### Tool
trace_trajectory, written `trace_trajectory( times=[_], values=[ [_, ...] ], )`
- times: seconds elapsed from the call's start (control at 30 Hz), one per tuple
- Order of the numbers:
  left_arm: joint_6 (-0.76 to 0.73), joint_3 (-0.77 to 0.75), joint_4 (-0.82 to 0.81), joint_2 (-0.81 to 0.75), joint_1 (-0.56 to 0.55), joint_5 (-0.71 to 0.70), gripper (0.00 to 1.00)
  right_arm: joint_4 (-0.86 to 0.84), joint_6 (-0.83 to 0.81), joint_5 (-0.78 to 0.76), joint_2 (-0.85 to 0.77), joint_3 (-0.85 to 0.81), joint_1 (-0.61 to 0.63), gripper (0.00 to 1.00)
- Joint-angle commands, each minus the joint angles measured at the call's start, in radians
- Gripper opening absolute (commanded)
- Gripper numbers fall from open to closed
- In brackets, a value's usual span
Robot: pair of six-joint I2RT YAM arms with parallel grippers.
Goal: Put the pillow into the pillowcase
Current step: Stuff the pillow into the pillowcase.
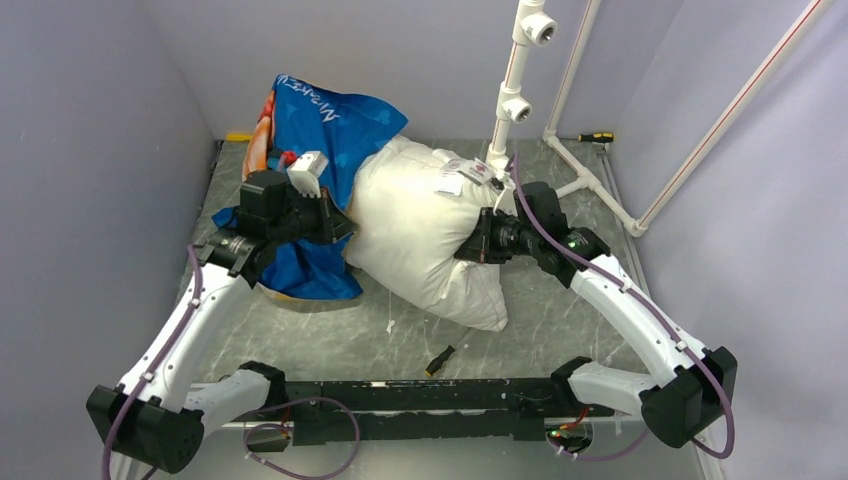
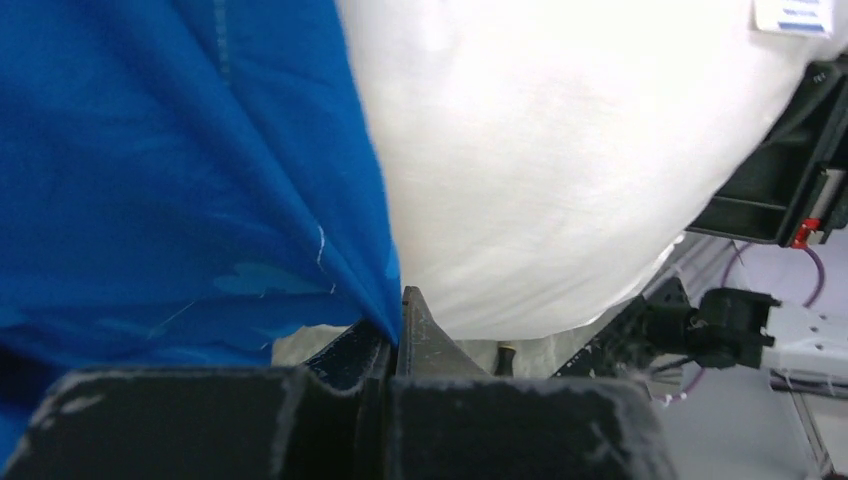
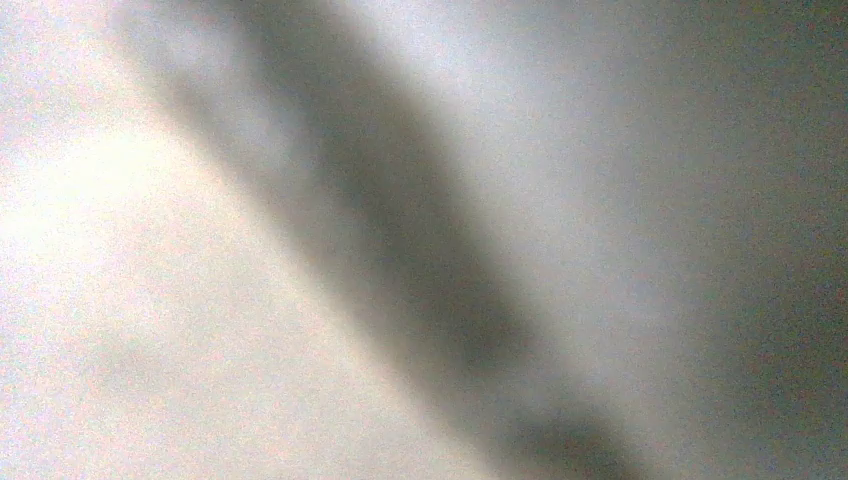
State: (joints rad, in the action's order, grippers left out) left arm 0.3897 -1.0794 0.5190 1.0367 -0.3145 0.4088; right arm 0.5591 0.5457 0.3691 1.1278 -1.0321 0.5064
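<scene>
Overhead, a grey marbled table (image 1: pixel 340 340) sits between pale grey walls. A white pipe frame (image 1: pixel 515 90) rises at the back right, its foot just beside the far end of the pillow (image 1: pixel 415 235). A yellow-handled screwdriver (image 1: pixel 597 137) lies near the frame. A small yellow object (image 1: pixel 238 136) sits at the back left, and a small black piece (image 1: pixel 440 358) lies near the front, well apart from the rest.

The plump white pillow lies slantwise across the middle of the table, with white tags (image 1: pixel 450 183) and a red logo (image 1: pixel 478 172) at its far end. The blue pillowcase (image 1: pixel 330 120) is bunched to the pillow's left, touching it. Most of the pillow is outside the case. Its left edge may be tucked inside, but the left arm covers that spot.

The left gripper (image 2: pixel 400 320) has its fingers pressed together on an edge of the blue fabric, just beside the pillow. The right gripper (image 1: pixel 470 247) is pushed into the pillow's right side. Its wrist camera shows only a white blur, but its fingers are almost together.

Count: one pillow, one pillowcase, one screwdriver, two arms.
</scene>
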Motion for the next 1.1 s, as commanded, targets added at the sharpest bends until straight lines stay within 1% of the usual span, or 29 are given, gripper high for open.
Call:
trace_trajectory(
  times=[0.0, 0.1, 0.27, 0.4, 0.5, 0.6, 0.63, 0.67, 0.73, 0.83, 0.9, 0.97, 1.0, 1.07],
  values=[
    [0.051, -0.094, -0.155, 0.045, -0.125, 0.249, 0.00, -0.346, 0.116, 0.159, 0.005, -0.125, 0.035, 0.00],
    [0.049, -0.189, -0.201, 0.133, -0.225, 0.277, 0.00, -0.364, 0.139, 0.154, 0.019, -0.159, 0.062, 0.00],
    [0.002, -0.454, -0.193, 0.335, -0.426, 0.296, 0.00, -0.384, 0.153, 0.131, 0.057, -0.217, 0.122, 0.00],
    [0.007, -0.619, -0.249, 0.450, -0.542, 0.390, 0.00, -0.404, 0.163, 0.113, 0.073, -0.247, 0.133, 0.00],
    [0.019, -0.666, -0.290, 0.466, -0.576, 0.433, 0.00, -0.404, 0.163, 0.090, 0.077, -0.269, 0.133, 0.00],
    [0.018, -0.665, -0.296, 0.432, -0.576, 0.419, 0.00, -0.413, 0.164, 0.075, 0.080, -0.283, 0.129, 0.00],
    [0.002, -0.667, -0.265, 0.419, -0.576, 0.406, 0.00, -0.412, 0.161, 0.074, 0.084, -0.294, 0.127, 0.00],
    [-0.023, -0.671, -0.222, 0.403, -0.576, 0.385, 0.00, -0.407, 0.158, 0.078, 0.090, -0.306, 0.126, 0.00],
    [-0.097, -0.674, -0.111, 0.365, -0.577, 0.293, 0.00, -0.398, 0.151, 0.090, 0.106, -0.340, 0.125, 0.00],
    [-0.167, -0.640, 0.013, 0.286, -0.573, 0.060, 0.00, -0.397, 0.151, 0.095, 0.122, -0.393, 0.121, 0.00],
    [-0.196, -0.615, 0.039, 0.234, -0.565, -0.078, 0.00, -0.394, 0.146, 0.099, 0.142, -0.463, 0.118, 0.00],
    [-0.183, -0.603, 0.036, 0.190, -0.557, -0.215, 0.00, -0.402, 0.145, 0.113, 0.171, -0.537, 0.116, 0.00],
    [-0.171, -0.600, 0.026, 0.174, -0.554, -0.256, 0.00, -0.410, 0.145, 0.114, 0.185, -0.574, 0.115, 0.00],
    [-0.162, -0.594, 0.002, 0.157, -0.539, -0.258, 0.00, -0.455, 0.159, 0.114, 0.204, -0.622, 0.115, 0.00]
  ],
)
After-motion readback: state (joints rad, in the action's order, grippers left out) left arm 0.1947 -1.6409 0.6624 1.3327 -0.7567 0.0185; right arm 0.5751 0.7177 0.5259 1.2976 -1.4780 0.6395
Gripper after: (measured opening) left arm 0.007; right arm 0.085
